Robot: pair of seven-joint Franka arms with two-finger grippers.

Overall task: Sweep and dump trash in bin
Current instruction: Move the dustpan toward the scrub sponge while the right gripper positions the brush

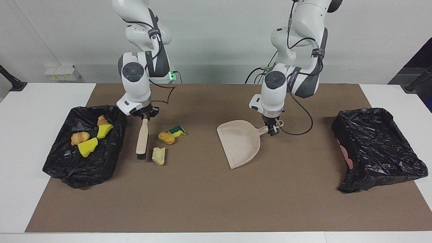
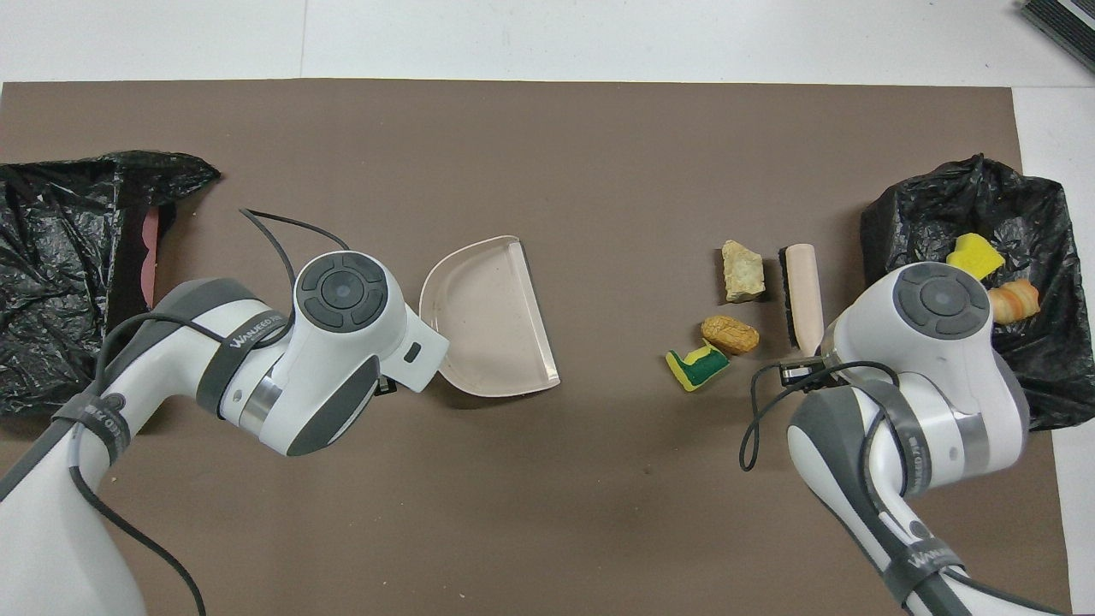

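Observation:
Three pieces of trash lie loose on the brown mat: a pale beige chunk (image 1: pixel 158 156) (image 2: pixel 741 271), a golden-brown lump (image 1: pixel 166 137) (image 2: pixel 729 334) and a green-and-yellow sponge (image 1: pixel 177 130) (image 2: pixel 697 365). My right gripper (image 1: pixel 144 115) is shut on the handle of a beige brush (image 1: pixel 142 137) (image 2: pixel 802 291). The brush hangs tilted between the loose trash and the bin (image 1: pixel 111 158) (image 2: pixel 898 231), its bristles low beside the pale chunk. My left gripper (image 1: pixel 272 128) is shut on the handle of the beige dustpan (image 1: pixel 240 143) (image 2: pixel 492 316). The pan's mouth faces the trash.
The black-lined bin at the right arm's end holds several scraps, among them a yellow sponge piece (image 1: pixel 87 146) and a bread-like lump (image 1: pixel 80 137). A second black-lined bin (image 1: pixel 376 148) (image 2: pixel 60 257) sits at the left arm's end. Bare mat lies between dustpan and trash.

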